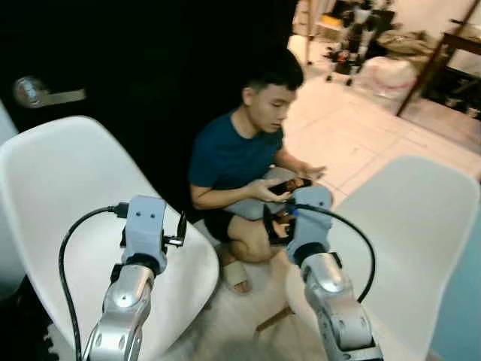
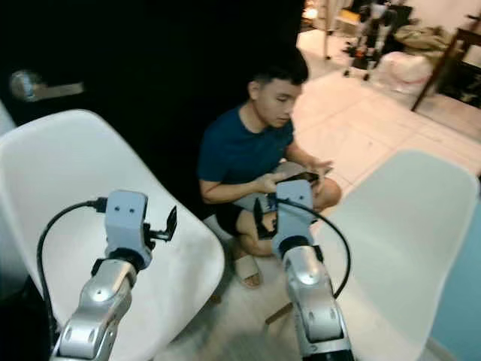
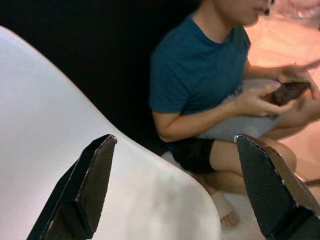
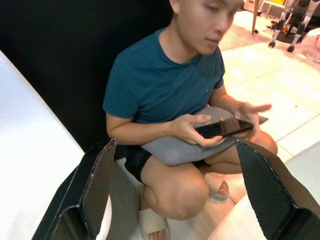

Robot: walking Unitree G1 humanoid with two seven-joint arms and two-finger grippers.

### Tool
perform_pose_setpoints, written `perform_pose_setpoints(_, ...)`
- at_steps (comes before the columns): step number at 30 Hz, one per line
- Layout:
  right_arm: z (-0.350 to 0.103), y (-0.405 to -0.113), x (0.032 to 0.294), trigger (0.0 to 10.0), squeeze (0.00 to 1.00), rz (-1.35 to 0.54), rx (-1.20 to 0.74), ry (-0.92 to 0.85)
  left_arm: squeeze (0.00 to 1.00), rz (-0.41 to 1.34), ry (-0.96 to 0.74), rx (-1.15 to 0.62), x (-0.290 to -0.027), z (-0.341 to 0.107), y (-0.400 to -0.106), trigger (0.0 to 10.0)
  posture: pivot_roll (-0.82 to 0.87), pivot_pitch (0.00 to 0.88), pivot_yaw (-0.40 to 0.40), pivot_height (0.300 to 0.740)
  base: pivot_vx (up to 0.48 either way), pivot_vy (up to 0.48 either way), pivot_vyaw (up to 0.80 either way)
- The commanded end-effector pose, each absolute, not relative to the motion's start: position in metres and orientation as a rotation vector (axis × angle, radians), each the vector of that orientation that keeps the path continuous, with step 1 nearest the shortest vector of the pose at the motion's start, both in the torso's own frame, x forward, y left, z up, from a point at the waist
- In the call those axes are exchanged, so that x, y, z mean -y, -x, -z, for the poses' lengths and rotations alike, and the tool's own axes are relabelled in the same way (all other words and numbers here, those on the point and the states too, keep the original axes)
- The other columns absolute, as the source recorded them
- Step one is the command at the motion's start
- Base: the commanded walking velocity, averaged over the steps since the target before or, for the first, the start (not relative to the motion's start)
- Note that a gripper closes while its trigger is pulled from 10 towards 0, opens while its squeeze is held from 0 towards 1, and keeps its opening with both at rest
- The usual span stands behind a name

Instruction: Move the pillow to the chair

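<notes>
A grey pillow [image 4: 186, 145] lies across the lap of a person [image 1: 248, 162] who crouches on the floor between two white chairs and holds a phone [image 4: 223, 128]. The left chair [image 1: 64, 203] has its seat under my left gripper [image 3: 175, 142], which is open and holds nothing. My right gripper [image 4: 175, 145] is also open and empty. It hangs in front of the person's knees, short of the pillow, beside the right chair [image 1: 417, 233]. In the left eye view both silver arms reach forward, the left gripper [image 1: 179, 230] over the chair's edge and the right gripper [image 1: 275, 226] near the person's leg.
A dark door with a metal handle [image 1: 39, 94] stands behind the left chair. Pale tiled floor [image 1: 361, 135] stretches behind the person. At the far right are a wooden table leg [image 1: 425, 71], a white bag [image 1: 391, 75] and some gear on the floor.
</notes>
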State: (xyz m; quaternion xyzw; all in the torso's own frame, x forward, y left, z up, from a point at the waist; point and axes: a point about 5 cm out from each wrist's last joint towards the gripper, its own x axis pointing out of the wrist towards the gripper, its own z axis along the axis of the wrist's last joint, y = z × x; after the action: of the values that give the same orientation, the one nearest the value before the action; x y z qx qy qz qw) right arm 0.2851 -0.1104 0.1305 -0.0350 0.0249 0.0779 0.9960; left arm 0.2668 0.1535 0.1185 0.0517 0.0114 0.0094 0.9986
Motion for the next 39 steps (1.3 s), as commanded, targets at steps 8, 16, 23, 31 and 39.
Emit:
perform_pose_setpoints(8,-0.130,-0.287,0.117,10.0,0.00,-0.129,-0.062,0.065,0.00,-0.014,-0.107,-0.013,-0.151,-0.120,-0.268,10.0,0.03,0.078,-0.045,0.740,0.000,0.000,-0.80)
perform_pose_setpoints(16,-0.130,-0.288,0.119,10.0,0.00,-0.118,-0.059,0.056,0.00,-0.019,-0.093,-0.018,-0.152,-0.120,-0.269,10.0,0.03,0.083,-0.038,0.740,0.000,0.000,-0.80)
perform_pose_setpoints(23,-0.131,-0.287,0.124,10.0,0.00,-0.097,-0.058,0.052,0.00,-0.013,-0.087,-0.012,-0.150,-0.120,-0.269,10.0,0.02,0.092,-0.027,0.740,0.000,0.000,-0.80)
perform_pose_setpoints(31,-0.130,-0.286,0.128,10.0,0.00,-0.094,-0.070,0.071,0.00,-0.004,-0.086,-0.015,-0.145,-0.120,-0.268,10.0,0.02,0.100,-0.036,0.740,0.000,0.000,-0.80)
perform_pose_setpoints(39,-0.130,-0.285,0.130,10.0,0.00,-0.084,-0.075,0.073,0.00,-0.004,-0.079,-0.021,-0.144,-0.119,-0.267,10.0,0.01,0.096,-0.032,0.740,0.000,0.000,-0.80)
